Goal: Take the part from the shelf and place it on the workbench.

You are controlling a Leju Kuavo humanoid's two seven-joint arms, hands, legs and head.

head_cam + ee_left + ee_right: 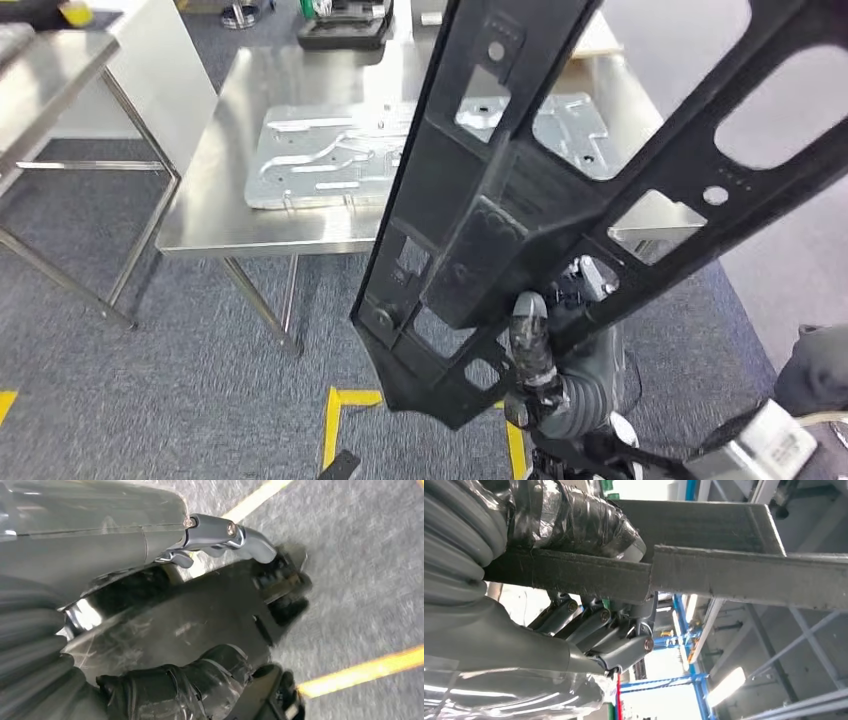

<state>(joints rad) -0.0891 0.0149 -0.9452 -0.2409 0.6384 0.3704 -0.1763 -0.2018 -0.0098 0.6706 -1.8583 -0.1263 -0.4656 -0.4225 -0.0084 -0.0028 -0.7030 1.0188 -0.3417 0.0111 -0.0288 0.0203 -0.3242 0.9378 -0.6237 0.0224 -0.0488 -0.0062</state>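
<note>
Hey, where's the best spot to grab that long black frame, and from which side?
Probably a narrow bar beside a cut-out near the lower end of the black frame, coming from below, where the right hand grips it. The frame is flat, long and full of openings, so fingers can wrap around a bar, and it stands tilted upward.

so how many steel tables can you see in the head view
2: one workbench straight ahead, carrying a silver metal plate; a second table at far left. The held black part may hide more.

part (pixel 520 200) before workbench (pixel 215 200), plate (pixel 320 160) on it
</note>
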